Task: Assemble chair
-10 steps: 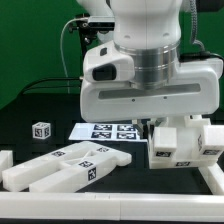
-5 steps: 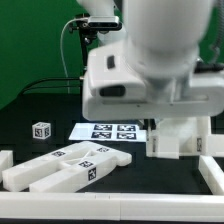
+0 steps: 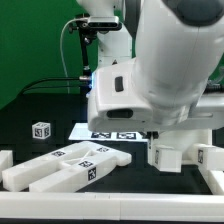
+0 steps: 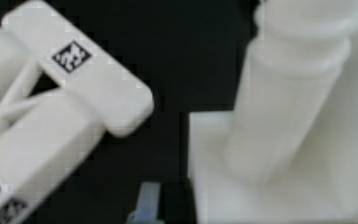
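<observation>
At the bench's front edge, toward the exterior view's right: the chair's flat plate [image 3: 168,157] is held up in the gripper, tagged faces toward the camera. In the wrist view an upright leg [image 4: 297,80] rises from this plate. Whether the leg is fully seated in its hole or only standing there, cannot tell.

Gripper [image 4: 147,203]: all but the fingertips hidden behind the arm's body in the exterior view. The wrist view gives only a bluish sliver of fingertip. Jaws nearly closed, with the plate's edge between them, so it appears to carry the plate. It grips the plate's left edge.

Long bars [image 3: 70,166]: two, lying flat side by side near the front edge, toward the exterior view's left. They are loose and apart from the plate. A small tagged cube [image 3: 41,130] stands alone farther back, probably another loose part. The marker board [image 3: 108,130] lies mid-bench, partly covered by the arm.

Progress (judgement): early. Two legs are on the plate. The bars are joined only to each other, and no further legs are visible in either view. Left to do: the remaining legs, then the bars, then any small fastening pieces.
</observation>
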Available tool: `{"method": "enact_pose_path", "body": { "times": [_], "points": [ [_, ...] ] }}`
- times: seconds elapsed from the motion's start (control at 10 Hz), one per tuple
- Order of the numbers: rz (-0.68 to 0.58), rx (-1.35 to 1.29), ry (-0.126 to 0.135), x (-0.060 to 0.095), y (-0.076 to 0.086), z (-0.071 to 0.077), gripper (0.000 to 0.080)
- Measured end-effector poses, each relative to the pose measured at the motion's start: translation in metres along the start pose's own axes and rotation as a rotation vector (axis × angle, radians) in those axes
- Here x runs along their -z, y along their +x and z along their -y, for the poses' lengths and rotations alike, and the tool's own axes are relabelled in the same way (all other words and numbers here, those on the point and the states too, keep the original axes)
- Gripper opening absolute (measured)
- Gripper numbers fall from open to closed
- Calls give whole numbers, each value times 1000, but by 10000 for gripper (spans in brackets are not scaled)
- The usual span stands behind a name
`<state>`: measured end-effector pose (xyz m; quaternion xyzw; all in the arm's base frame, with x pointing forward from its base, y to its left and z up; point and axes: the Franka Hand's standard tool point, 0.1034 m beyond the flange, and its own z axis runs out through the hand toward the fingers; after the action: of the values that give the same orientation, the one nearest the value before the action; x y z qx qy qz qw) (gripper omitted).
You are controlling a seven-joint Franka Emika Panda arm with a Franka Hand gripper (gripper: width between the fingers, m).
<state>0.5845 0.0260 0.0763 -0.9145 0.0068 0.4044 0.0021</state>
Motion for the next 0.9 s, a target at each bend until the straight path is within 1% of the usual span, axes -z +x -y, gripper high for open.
{"method": "enact_pose_path", "body": {
  "times": [0.1, 0.2, 0.3, 0.4, 0.5, 0.8, 0.9],
  "points": [
    [3, -34, 7, 0, -1, -4, 31],
    [22, -61, 14, -5, -9, -6, 31],
    [61, -69, 16, -12, -17, -2, 31],
    [62, -71, 12, -16, -11, 4, 31],
    [44, -68, 10, -16, -8, 7, 31],
    [33, -69, 8, -19, -2, 7, 31],
    [6, -71, 13, -20, 6, 6, 31]
  ]
}}
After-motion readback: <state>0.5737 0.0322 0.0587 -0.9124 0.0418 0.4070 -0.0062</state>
